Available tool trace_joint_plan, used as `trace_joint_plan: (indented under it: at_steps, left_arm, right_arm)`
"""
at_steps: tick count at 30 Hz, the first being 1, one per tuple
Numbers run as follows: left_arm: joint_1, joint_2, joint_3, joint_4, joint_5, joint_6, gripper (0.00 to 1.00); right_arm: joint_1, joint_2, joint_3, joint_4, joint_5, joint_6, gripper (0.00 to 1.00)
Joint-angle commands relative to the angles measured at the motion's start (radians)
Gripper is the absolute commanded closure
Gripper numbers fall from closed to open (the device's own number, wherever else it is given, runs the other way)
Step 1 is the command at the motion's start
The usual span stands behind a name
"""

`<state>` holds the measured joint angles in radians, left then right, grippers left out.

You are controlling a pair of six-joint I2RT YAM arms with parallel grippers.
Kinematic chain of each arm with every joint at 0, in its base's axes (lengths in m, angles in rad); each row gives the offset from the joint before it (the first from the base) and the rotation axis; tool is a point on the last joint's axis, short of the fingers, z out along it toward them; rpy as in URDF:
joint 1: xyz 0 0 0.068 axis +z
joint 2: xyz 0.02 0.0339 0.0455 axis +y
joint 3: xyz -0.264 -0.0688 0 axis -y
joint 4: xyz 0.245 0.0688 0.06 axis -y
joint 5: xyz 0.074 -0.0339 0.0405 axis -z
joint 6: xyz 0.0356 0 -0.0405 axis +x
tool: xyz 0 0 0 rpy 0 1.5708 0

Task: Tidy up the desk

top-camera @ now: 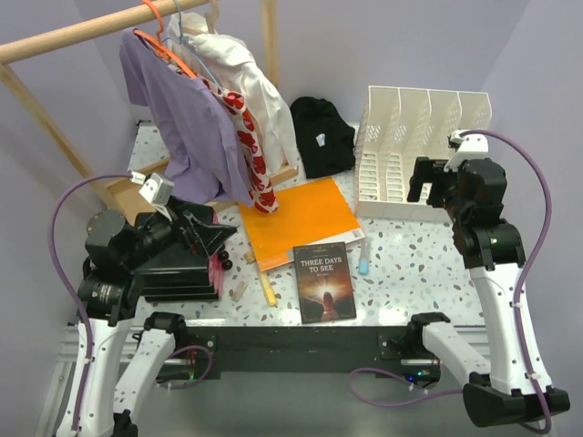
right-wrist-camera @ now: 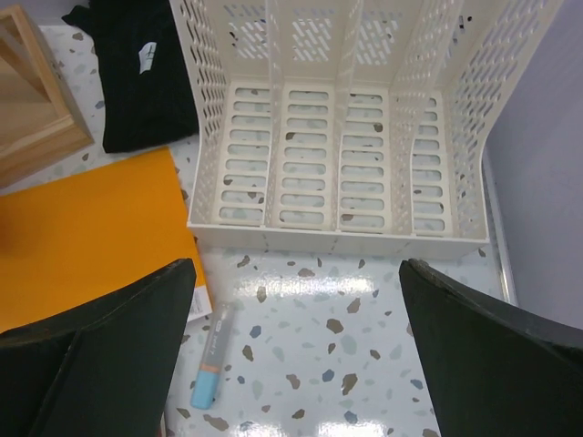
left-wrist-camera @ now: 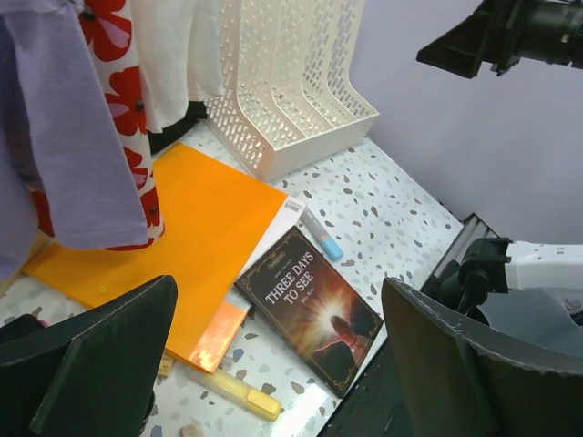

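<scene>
Tabletop (top-camera: 410,264) fills the scene, cluttered | book (top-camera: 323,282) at near centre, long axis near-to-far | left fingers (top-camera: 219,248) spread wide, empty, just left of it, looks farther | right fingers (top-camera: 426,182) wide open, empty, beside file rack (top-camera: 410,137), far right

A dark book (top-camera: 324,282) lies just beside an orange folder (top-camera: 305,217); a white file rack (top-camera: 410,155) stands near black cloth (top-camera: 321,135).

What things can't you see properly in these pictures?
- Top view: the left arm hides the desk under it.
- Right wrist view: the white rack has its top cut off by the picture edge.
- Top view: the book has small print under its title, too tiny to read.
</scene>
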<state>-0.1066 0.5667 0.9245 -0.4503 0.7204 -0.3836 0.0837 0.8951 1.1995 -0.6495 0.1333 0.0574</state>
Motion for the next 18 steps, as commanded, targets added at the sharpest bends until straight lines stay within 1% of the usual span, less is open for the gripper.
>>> trace_joint_plan:
  at_steps: [1, 2, 3, 4, 6, 7, 9, 10, 12, 13, 15, 16, 18]
  left_arm:
    - [0.005, 0.025, -0.032, 0.062, 0.122, -0.026, 0.00]
    - [0.004, 0.030, -0.038, 0.070, 0.146, -0.031, 0.00]
    - [0.004, 0.033, -0.047, 0.079, 0.154, -0.031, 0.00]
    - [0.004, 0.033, -0.052, 0.085, 0.165, -0.031, 0.00]
    - [-0.002, 0.042, -0.064, 0.099, 0.172, -0.032, 0.00]
    - [-0.016, 0.047, -0.070, 0.104, 0.175, -0.034, 0.00]
    - [-0.045, 0.064, -0.082, 0.114, 0.162, -0.038, 0.00]
    - [-0.097, 0.068, -0.085, 0.117, 0.121, -0.040, 0.00]
    - [-0.169, 0.087, -0.087, 0.122, 0.059, -0.046, 0.00]
    - [-0.232, 0.102, -0.087, 0.122, 0.006, -0.052, 0.00]
    - [-0.287, 0.117, -0.087, 0.114, -0.044, -0.058, 0.00]
    - [-0.333, 0.130, -0.088, 0.111, -0.094, -0.058, 0.00]
    - [-0.372, 0.143, -0.095, 0.101, -0.139, -0.058, 0.00]
  right_arm:
    - [-0.002, -0.010, 0.006, 0.021, -0.131, -0.043, 0.01]
    - [-0.002, -0.021, 0.000, 0.021, -0.193, -0.107, 0.01]
    - [-0.004, -0.027, -0.008, 0.021, -0.331, -0.135, 0.01]
    - [-0.002, -0.034, -0.027, 0.021, -0.403, -0.164, 0.01]
    - [-0.001, -0.045, -0.049, 0.008, -0.567, -0.275, 0.01]
    - [-0.002, -0.044, -0.063, -0.025, -0.712, -0.356, 0.01]
    - [-0.001, -0.026, -0.075, -0.068, -0.841, -0.427, 0.01]
    - [-0.001, -0.015, -0.086, -0.103, -0.904, -0.465, 0.01]
    - [0.001, 0.026, -0.103, -0.131, -0.942, -0.484, 0.01]
    - [0.002, 0.045, -0.109, -0.162, -0.987, -0.510, 0.01]
    - [0.004, 0.115, -0.123, -0.180, -1.000, -0.510, 0.01]
    - [0.007, 0.142, -0.124, -0.194, -1.009, -0.510, 0.01]
    - [0.010, 0.174, -0.141, -0.211, -1.043, -0.533, 0.01]
